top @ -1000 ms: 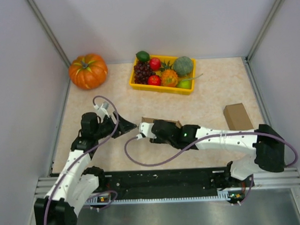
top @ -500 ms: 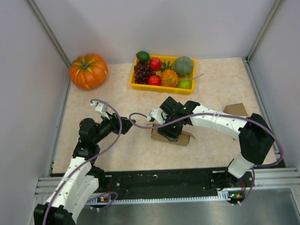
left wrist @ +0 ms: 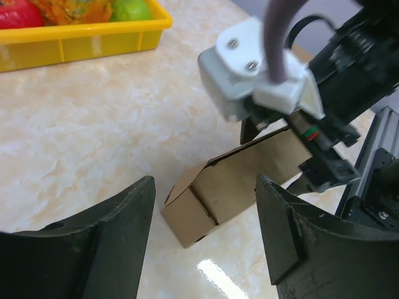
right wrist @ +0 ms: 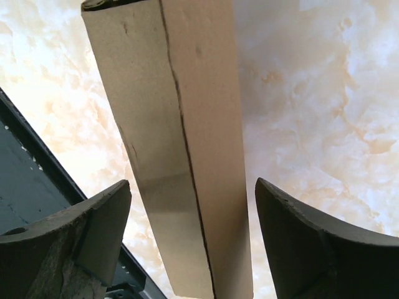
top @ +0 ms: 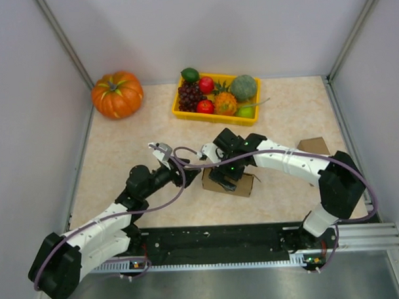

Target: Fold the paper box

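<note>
- Two end effectors close in on one paper box (top: 237, 184), which lies on the surface (top: 121, 146) just below the middle of the top view. Its long axis runs left to right there, dipping slightly toward the lower right.
- The right end effector (right wrist: 193, 230) hangs directly over the box with its jaws spread wide, straddling the narrow width. In the right wrist frame the box runs from top to bottom between the fingers. Bare surface shows beside the right-hand finger, so I judge that nothing is gripped.
- The left end effector (left wrist: 206, 243) is open and empty. The box lies ahead of it, with the folded end at the lower centre of the left wrist frame nearest to it.
- The right arm is the nearer one, and closing it would pinch the long sides. The left arm faces the box's end.
</note>
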Controlling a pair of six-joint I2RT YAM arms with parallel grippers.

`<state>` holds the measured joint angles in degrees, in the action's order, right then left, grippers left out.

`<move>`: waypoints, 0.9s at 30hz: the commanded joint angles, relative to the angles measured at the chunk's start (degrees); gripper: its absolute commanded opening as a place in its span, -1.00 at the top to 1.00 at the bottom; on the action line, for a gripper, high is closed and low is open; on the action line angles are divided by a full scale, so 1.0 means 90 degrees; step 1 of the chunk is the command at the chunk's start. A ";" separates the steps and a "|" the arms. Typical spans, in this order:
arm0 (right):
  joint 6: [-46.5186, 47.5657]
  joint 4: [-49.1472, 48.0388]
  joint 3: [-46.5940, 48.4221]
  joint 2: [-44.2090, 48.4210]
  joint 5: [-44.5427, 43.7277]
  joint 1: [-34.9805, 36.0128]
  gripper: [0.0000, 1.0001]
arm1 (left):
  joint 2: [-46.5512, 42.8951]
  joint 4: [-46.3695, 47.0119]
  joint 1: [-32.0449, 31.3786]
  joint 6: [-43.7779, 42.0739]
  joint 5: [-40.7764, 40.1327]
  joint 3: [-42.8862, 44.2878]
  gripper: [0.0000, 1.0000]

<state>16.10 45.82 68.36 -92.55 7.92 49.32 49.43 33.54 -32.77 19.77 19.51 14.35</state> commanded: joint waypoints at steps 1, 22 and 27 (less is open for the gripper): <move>-0.0187 -0.0315 -0.0173 0.0508 0.0174 -0.0118 -0.59 | 0.0298 0.0639 -0.0030 -0.0458 0.0195 0.0075 -0.39; -0.0158 -0.0394 -0.0252 0.0362 0.0165 -0.0216 -0.15 | 0.1793 -0.0182 -0.0030 -0.0625 0.0235 0.1062 0.22; -0.0158 -0.0394 -0.0203 0.0323 0.0174 -0.0216 -0.09 | 0.1920 -0.0445 -0.0030 -0.0391 0.0410 0.1345 0.63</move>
<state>14.41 43.64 65.49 -89.23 9.17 47.77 66.00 29.82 -32.77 14.39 21.47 22.87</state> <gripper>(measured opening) 0.562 0.268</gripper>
